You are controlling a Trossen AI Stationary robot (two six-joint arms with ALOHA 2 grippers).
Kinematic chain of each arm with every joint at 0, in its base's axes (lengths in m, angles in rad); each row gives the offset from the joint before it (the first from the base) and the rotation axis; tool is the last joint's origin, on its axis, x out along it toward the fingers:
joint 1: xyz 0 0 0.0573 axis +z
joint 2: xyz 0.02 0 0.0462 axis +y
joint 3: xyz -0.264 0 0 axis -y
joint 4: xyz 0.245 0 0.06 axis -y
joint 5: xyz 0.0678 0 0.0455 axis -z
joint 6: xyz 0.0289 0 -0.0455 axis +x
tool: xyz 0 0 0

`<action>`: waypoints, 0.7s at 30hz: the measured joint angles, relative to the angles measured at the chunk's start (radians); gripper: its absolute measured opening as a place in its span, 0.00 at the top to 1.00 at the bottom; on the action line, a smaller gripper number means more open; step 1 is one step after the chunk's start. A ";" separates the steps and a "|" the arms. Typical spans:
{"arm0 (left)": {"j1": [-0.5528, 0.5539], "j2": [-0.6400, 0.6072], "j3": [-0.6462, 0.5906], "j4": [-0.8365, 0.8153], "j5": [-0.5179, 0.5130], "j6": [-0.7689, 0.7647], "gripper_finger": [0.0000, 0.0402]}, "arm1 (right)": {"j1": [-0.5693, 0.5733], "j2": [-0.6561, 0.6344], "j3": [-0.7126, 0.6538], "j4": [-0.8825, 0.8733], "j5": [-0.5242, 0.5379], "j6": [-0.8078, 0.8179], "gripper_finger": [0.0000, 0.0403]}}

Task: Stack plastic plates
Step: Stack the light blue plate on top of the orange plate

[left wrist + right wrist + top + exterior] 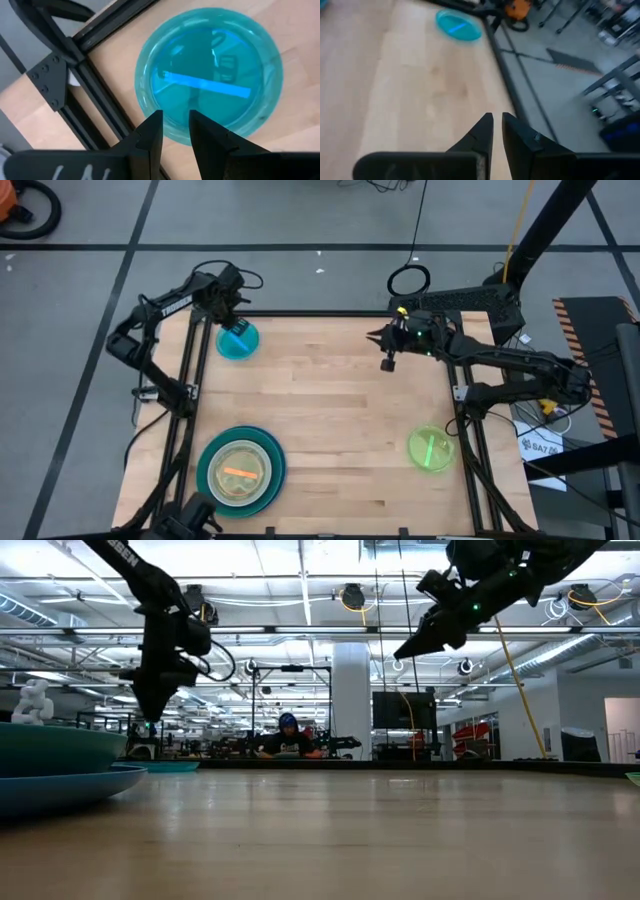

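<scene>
Your left gripper (pixel 175 131), fingers narrow and empty, hangs over the small translucent cyan plastic plate (pixel 237 340) at the table's far left corner. Right gripper (pixel 497 131) nearly closed, empty, raised.

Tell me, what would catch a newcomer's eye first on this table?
Probably the bright translucent cyan plate at the table's far left corner, with the left gripper poised right above it, fingers only slightly apart. Next comes the stack of plates at the near left, a blue one at the bottom and a pale translucent one on top with an orange stick glowing on it. A lone lime green plate sits near right, while the right gripper hangs over the far edge, empty.
</scene>
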 joint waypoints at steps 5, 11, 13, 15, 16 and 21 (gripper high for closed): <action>0.017 0.039 0.000 -0.004 0.006 0.022 0.75 | -0.032 -0.001 0.000 0.060 0.001 -0.046 0.92; 0.036 0.041 0.000 -0.012 0.006 0.003 0.75 | -0.089 -0.001 0.000 0.035 0.001 -0.054 0.92; 0.045 0.041 0.000 -0.005 0.006 0.002 0.75 | -0.108 -0.001 0.000 0.030 0.001 -0.042 0.92; 0.054 0.049 0.000 0.023 0.006 0.003 0.75 | -0.124 -0.001 0.000 0.031 0.001 -0.036 0.92; 0.060 0.056 0.000 0.035 0.004 0.001 0.75 | -0.131 -0.001 0.000 0.035 0.000 -0.042 0.92; 0.071 0.119 -0.001 0.037 -0.017 -0.002 0.75 | -0.165 -0.001 0.000 0.116 0.000 -0.094 0.92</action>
